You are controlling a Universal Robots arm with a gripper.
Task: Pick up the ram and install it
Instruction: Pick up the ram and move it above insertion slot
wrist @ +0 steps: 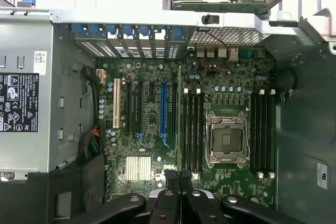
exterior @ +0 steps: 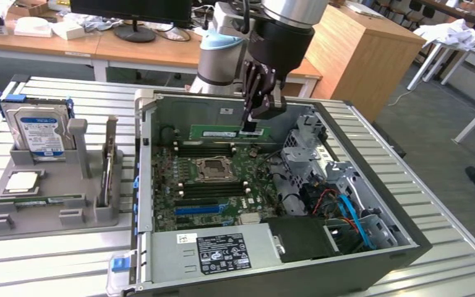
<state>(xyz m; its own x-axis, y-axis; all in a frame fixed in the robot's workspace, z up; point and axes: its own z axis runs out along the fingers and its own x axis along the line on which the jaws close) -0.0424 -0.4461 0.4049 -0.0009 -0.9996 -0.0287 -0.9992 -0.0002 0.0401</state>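
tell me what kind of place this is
Probably a robotics lab or workshop: a robot arm hangs over an open PC case on a slatted metal table, a grey fixture holds a hard drive, and wooden desks with a monitor stand behind.

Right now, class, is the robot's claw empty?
No, the claw is shut on one end of the green memory stick, held above the open computer.

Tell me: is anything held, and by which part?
Yes: the gripper is shut on the ram, gripping its upper edge near the end toward the exterior view's right.
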